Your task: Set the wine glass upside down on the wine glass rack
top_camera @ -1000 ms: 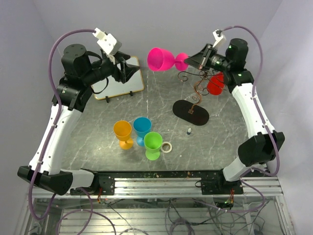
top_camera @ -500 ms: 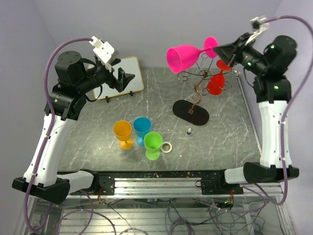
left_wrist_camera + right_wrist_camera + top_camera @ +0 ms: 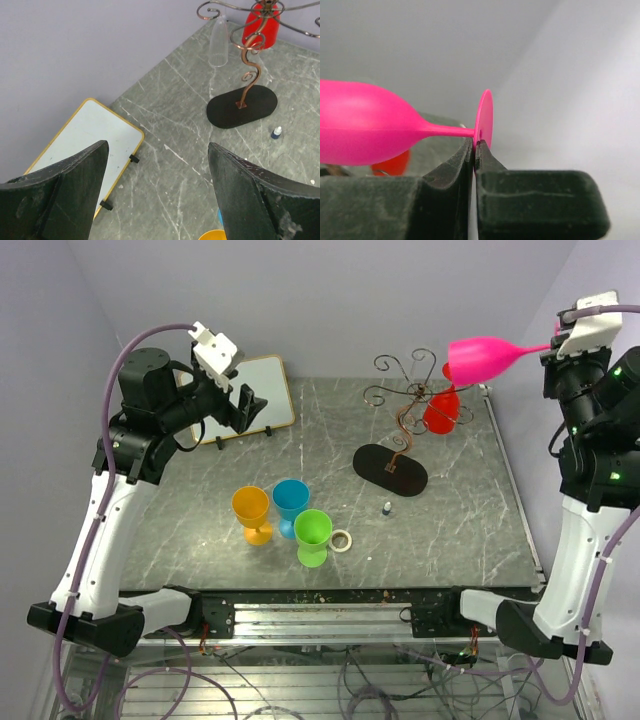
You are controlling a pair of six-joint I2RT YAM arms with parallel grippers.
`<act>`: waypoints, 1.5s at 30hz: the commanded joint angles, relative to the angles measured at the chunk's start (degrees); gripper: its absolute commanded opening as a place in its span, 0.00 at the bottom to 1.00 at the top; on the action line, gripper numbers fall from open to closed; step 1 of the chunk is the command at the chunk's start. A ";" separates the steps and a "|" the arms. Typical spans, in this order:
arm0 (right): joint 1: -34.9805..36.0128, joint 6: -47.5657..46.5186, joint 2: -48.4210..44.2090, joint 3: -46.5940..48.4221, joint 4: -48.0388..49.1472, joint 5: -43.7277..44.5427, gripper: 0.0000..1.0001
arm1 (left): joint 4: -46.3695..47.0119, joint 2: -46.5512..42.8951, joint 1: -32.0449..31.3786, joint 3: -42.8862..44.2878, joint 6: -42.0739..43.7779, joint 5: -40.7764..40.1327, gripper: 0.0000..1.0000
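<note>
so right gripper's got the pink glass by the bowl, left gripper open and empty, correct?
Not quite. The right gripper pinches the pink glass by the rim of its foot, not by the bowl; the right wrist view shows the fingers shut on that disc's edge. The left gripper is open and empty, as you said.

Solid hot colour from bowl to foot on the pink wine glass [image 3: 487,355]. Plain red wine glass [image 3: 438,415] on the wine glass rack [image 3: 404,424] of coppery-brown wire, its oval base flat black. Dark grey table [image 3: 470,520], veined white like marble. Unpatterned too: an orange goblet [image 3: 251,510], a blue goblet [image 3: 291,500], a lime-green goblet [image 3: 312,535]. White whiteboard [image 3: 85,135] with a yellow rim. Black left fingers [image 3: 60,200], scuffed grey. Pale lilac walls [image 3: 300,290].
</note>
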 commanded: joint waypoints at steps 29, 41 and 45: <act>-0.17 -40.32 4.46 -27.54 4.05 15.90 0.00 | -0.08 -1.42 3.10 -2.42 1.49 0.45 0.89; 3.00 -46.65 6.75 -21.64 -3.80 3.47 0.00 | 0.28 -0.72 3.28 -2.49 1.45 0.60 0.89; 4.48 -47.75 7.59 -20.51 -4.86 2.05 0.00 | 0.20 -0.72 3.37 -2.68 1.68 0.56 0.89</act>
